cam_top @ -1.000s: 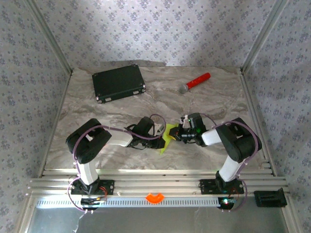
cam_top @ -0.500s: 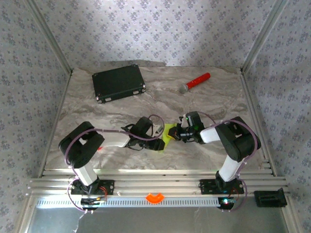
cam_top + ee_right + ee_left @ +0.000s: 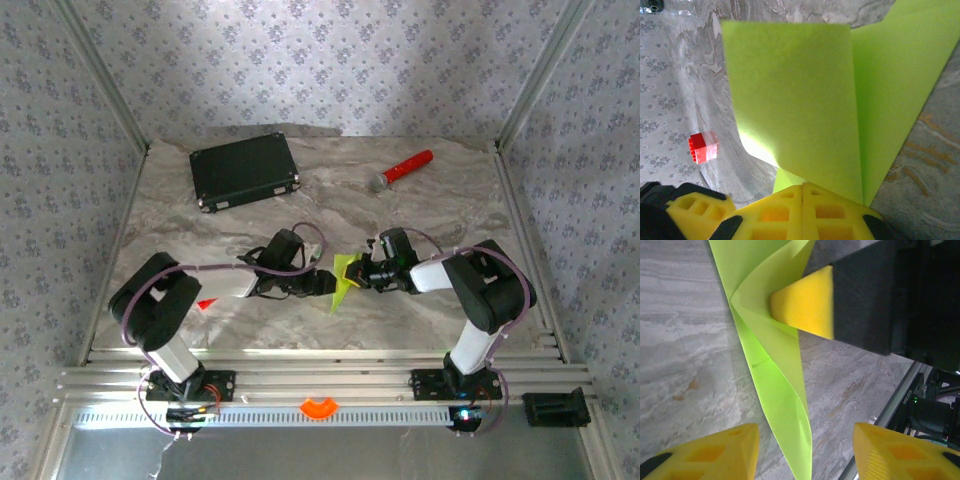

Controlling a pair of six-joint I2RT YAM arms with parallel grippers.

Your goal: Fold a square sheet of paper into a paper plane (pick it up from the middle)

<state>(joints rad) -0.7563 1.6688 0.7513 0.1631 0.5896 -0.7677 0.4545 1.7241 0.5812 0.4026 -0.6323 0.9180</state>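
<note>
Square sheet of paper (image 3: 775, 390), clenched in the right gripper (image 3: 802, 192), runs lengthwise between the released jaws of the left gripper (image 3: 805, 445).

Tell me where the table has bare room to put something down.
Bare marble lies between the black case and the microphone, and in front of the case. The middle is crowded: left gripper and right gripper meet at the green paper.

Marbled table (image 3: 450, 200): black case (image 3: 245, 170) far left, red-handled microphone (image 3: 402, 170) far right, red block (image 3: 703, 147) near left.
</note>
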